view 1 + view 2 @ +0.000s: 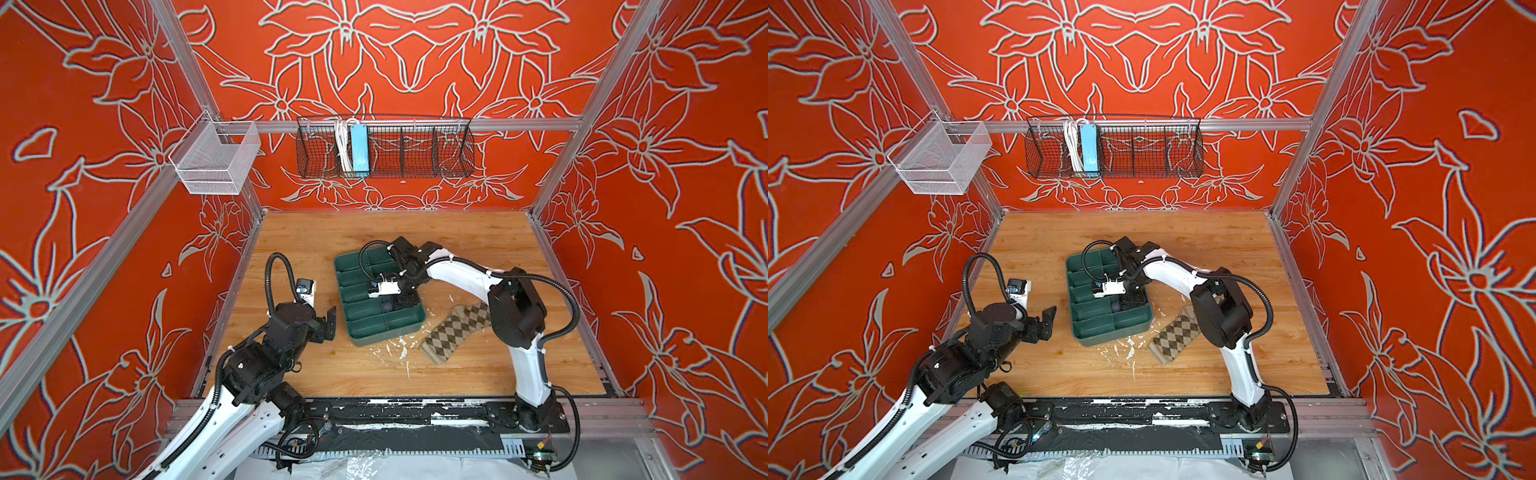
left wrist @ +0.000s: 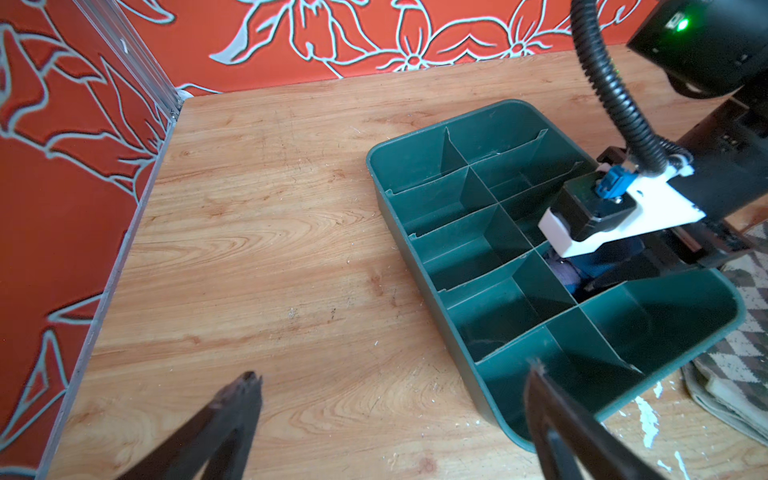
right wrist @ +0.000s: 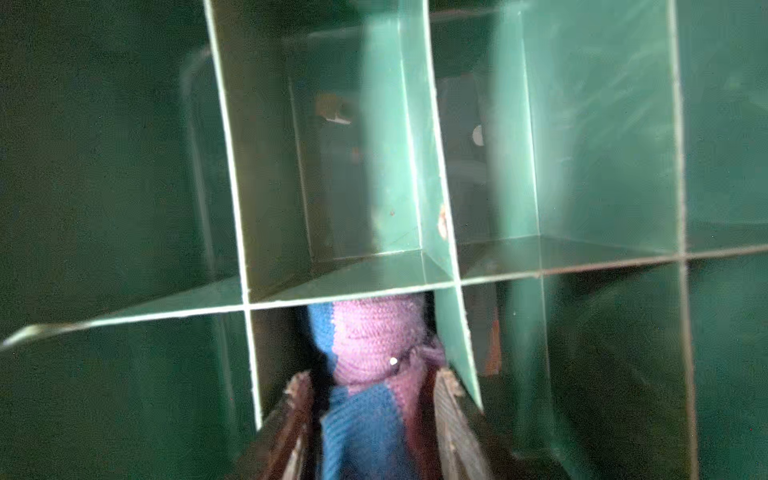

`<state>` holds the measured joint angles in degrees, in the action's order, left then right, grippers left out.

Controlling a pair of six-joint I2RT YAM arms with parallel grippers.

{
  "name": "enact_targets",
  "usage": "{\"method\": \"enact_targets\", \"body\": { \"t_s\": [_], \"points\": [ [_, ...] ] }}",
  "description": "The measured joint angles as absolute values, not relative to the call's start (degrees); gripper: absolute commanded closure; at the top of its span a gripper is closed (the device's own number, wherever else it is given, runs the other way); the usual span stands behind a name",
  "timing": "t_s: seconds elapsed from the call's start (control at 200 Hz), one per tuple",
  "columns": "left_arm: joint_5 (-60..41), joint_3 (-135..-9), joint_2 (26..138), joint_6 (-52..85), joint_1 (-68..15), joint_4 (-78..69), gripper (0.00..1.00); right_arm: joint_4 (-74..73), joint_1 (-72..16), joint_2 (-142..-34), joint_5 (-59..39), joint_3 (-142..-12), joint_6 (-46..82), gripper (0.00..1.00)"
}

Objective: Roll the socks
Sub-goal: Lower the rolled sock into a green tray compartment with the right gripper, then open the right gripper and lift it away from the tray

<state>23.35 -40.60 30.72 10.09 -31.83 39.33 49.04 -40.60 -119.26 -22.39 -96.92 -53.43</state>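
The purple sock (image 3: 374, 340), rolled and showing dark blue patches, sits in a compartment of the green tray (image 1: 374, 337) (image 2: 478, 257), on its right side towards the near end. My right gripper (image 3: 372, 374) reaches down into that compartment, open, its fingers (image 3: 297, 399) on either side of the roll with a dark gap showing. In both top views the wrist camera hides most of that roll (image 1: 388, 306) (image 1: 1116, 307). The argyle sock (image 1: 455, 332) (image 1: 1173, 336) lies flat on the table right of the tray, partly under the right arm. My left gripper (image 2: 392, 368) (image 1: 328, 328) hovers wide open and empty left of the tray.
White flecks (image 1: 401, 349) litter the wooden table (image 1: 311, 365) in front of the tray. A black wire basket (image 1: 384, 147) holding a blue power strip and a white mesh basket (image 1: 216, 160) hang on the red walls.
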Motion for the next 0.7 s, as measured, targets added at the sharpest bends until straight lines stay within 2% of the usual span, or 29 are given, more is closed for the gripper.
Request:
{"method": "enact_targets", "body": {
  "t_s": [0.39,0.505,0.696],
  "points": [
    [26.0,-41.4,32.4,10.7,-31.8,40.1,0.03,49.7,-40.7,-116.7,-22.4,-99.8,-53.1,0.49],
    [28.3,-43.4,33.3,13.8,-31.8,41.3,0.02,48.4,-40.7,-112.2,-22.3,-99.2,-52.2,0.47],
    [29.2,-48.8,34.7,17.0,-31.8,44.0,0.03,41.8,-39.7,-99.3,-22.6,-93.1,-47.4,0.4]
  ]
}}
